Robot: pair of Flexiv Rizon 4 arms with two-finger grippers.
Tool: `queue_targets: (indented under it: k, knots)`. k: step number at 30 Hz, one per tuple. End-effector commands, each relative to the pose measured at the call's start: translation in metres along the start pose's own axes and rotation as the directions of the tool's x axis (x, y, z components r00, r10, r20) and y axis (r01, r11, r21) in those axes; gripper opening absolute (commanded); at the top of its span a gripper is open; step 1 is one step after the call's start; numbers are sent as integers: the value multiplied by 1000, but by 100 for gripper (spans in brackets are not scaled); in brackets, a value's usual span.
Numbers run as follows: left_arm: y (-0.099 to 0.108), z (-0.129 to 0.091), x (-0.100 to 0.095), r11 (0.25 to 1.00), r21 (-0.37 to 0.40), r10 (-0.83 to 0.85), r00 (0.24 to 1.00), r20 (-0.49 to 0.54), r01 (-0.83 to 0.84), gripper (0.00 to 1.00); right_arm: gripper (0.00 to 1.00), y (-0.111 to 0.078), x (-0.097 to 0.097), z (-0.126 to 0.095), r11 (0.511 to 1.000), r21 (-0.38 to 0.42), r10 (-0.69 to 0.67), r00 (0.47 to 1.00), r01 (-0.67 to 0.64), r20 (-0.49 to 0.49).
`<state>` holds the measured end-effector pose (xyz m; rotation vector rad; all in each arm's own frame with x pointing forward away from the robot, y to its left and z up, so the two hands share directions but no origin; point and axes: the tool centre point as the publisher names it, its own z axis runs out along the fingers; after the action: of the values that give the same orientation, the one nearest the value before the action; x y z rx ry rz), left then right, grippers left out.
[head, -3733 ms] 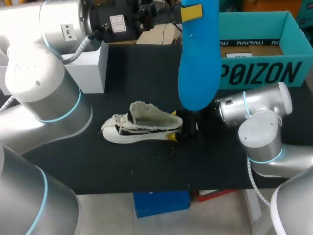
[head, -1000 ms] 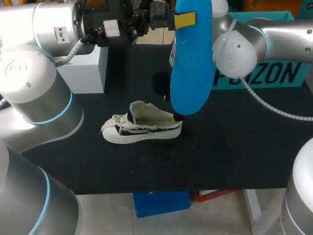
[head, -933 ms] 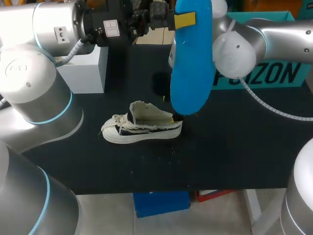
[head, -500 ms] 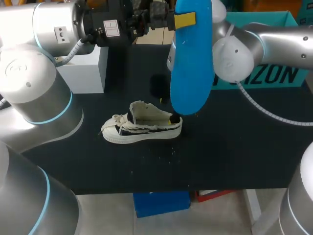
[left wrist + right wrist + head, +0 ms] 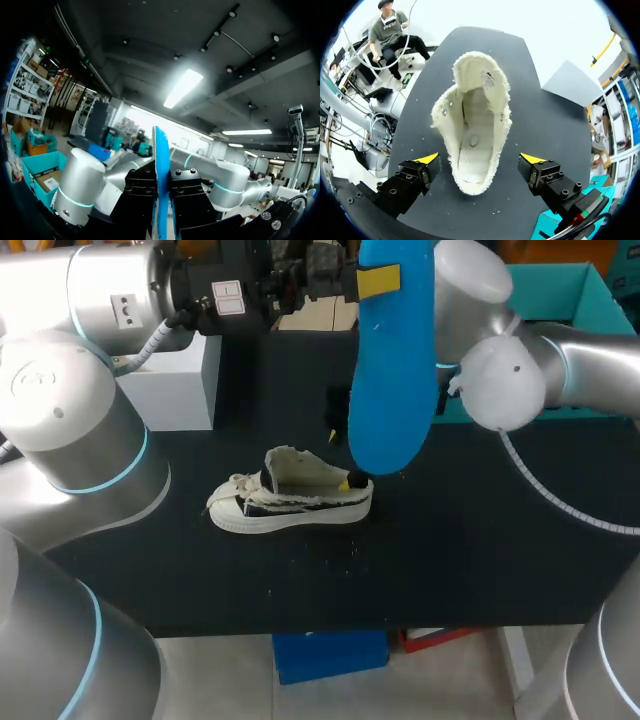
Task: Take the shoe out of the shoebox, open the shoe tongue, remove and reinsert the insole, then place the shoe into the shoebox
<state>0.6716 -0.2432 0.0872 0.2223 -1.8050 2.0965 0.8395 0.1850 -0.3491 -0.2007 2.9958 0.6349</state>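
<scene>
Head view: we list one cream shoe (image 5: 290, 496) standing on the black table (image 5: 480, 560), toe left. A blue insole (image 5: 392, 370) hangs upright, clamped near its top by our left gripper (image 5: 380, 280). The teal shoebox (image 5: 575, 300) sits far right. Our right gripper (image 5: 338, 460) is at the shoe's heel.

Left wrist view: the left gripper (image 5: 161, 200) is closed on the insole (image 5: 159, 150), seen edge-on.

Right wrist view: the right gripper (image 5: 480, 159) is spread wide, with the shoe (image 5: 475, 125) between its fingers, heel nearest.
</scene>
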Motion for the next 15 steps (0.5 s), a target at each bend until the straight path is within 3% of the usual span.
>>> queue_targets:
  k: [1, 7, 10, 15]
  knots:
    - [1, 0, 1, 1000, -1, 0, 1000, 2, 0, 0, 100, -16, 10, 0, 926, -375, 93, 990, -48, 102]
    - [1, 0, 1, 1000, -1, 0, 1000, 2, 0, 0, 100, -20, 6, 2, 890, -455, 104, 988, -39, 119]
    - [1, 0, 1, 1000, -1, 0, 1000, 2, 0, 0, 100, -22, 4, 4, 843, -537, 120, 984, -31, 131]
    - [1, 0, 1, 1000, -1, 0, 1000, 2, 0, 0, 100, -27, 1, 7, 840, -542, 96, 988, -15, 121]
